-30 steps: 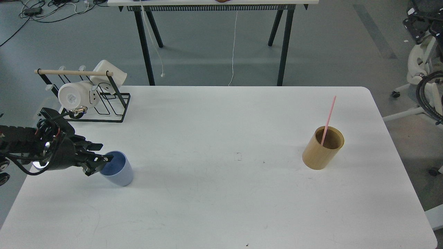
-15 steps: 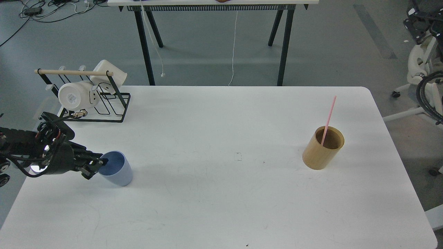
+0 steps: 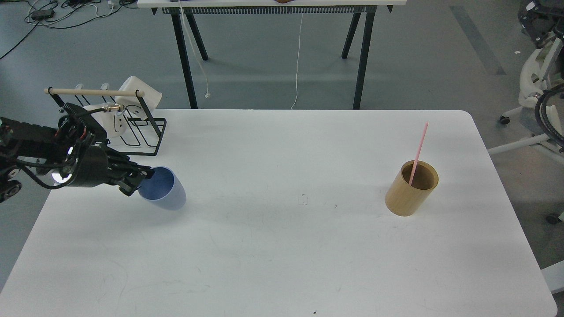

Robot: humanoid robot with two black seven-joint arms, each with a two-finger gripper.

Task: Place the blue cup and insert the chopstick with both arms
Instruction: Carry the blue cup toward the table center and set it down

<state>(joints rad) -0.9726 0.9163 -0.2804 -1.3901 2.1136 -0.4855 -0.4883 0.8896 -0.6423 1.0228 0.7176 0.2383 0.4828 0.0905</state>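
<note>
A single view looks from the robot's head, forward and steeply down over the white worktop (image 3: 282,246). Nearly the whole top fits in frame, its near edge cut off at the bottom, so the camera sits fairly high and back. Beyond the far edge the grey floor (image 3: 264,66) and the legs of a second table (image 3: 361,53) show. The left arm (image 3: 26,145) enters from the left edge.

A white table (image 3: 282,246) with rounded corners is carrying two things. A black wire cup rack (image 3: 143,134) is standing at ten o'clock, a blue cup (image 3: 169,196) is tilting in the left gripper at nine o'clock, and a bamboo holder (image 3: 407,193) is sitting at three o'clock.
</note>
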